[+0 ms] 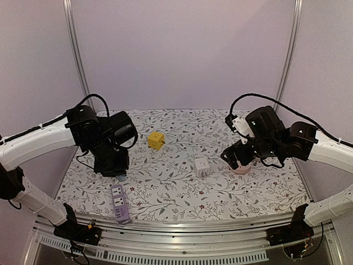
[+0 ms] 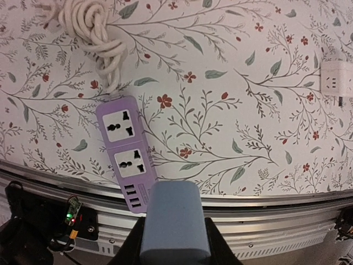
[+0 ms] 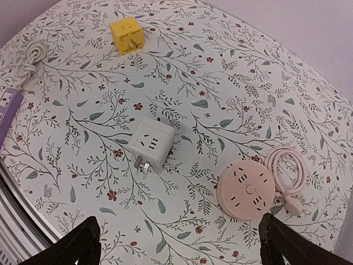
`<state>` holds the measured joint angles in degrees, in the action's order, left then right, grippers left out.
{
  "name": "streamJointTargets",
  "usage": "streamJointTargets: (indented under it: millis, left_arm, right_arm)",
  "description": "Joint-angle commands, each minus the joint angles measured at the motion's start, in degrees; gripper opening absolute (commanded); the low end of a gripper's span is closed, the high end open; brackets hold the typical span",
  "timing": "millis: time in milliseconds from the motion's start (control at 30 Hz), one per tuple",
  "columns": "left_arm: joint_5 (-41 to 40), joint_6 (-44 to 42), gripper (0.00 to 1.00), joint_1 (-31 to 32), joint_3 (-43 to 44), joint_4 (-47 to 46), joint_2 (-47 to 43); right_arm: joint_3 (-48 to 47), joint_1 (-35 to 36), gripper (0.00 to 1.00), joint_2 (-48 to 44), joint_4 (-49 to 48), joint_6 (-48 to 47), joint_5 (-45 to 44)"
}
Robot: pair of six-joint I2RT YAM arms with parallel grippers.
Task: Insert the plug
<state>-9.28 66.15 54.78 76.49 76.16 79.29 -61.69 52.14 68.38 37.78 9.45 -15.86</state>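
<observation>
At the near edge of the floral tabletop (image 1: 165, 187), around 7 o'clock, we see a purple power strip (image 2: 126, 152) lying flat. Its two sockets face up, which leaves them open to a plug coming from above. Its white cord (image 2: 88, 27) lies coiled at the far end, out of the way.

Hanging over the strip and apart from it is the left tool (image 1: 117, 172). It is clamped on a rounded blue-grey plug (image 2: 175, 218). We take this block to be the plug for the task, though its pins are hidden from us. In the left wrist view the sockets sit at about 11 o'clock from the block, so we judge it has yet to be lined up and lowered.

Near the middle of the tabletop a white cube adapter (image 3: 149, 143) rests on its side, pins showing. At 3 o'clock a round pink socket board (image 3: 246, 193) lies with its cord looped beside it. The right tool (image 1: 236, 160) hovers above it with jaws spread wide, gripping nothing, apparently parked clear of the left arm's work.

Farthest, toward 11 o'clock, a yellow cube adapter (image 1: 156, 140) sits alone.
</observation>
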Motion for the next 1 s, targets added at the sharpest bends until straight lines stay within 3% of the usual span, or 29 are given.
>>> streamJointTargets:
  millis: [0,567,967]
  left_arm:
    - [0.7,0.3,0.0,-2.9,-3.6,7.3,0.3]
    - [7.9,-0.3,0.0,-11.6,-14.9,-2.1,-3.0]
    - [8.8,-4.7,0.0,-14.1,-14.3,-5.6,3.9]
  right_arm:
    - [-2.0,0.4,0.99,0.4,2.2,0.9,-0.7]
    - [-1.5,0.5,0.99,0.3,3.4,1.8,-0.4]
    - [-1.6,0.5,0.99,1.4,4.1,1.6,0.3]
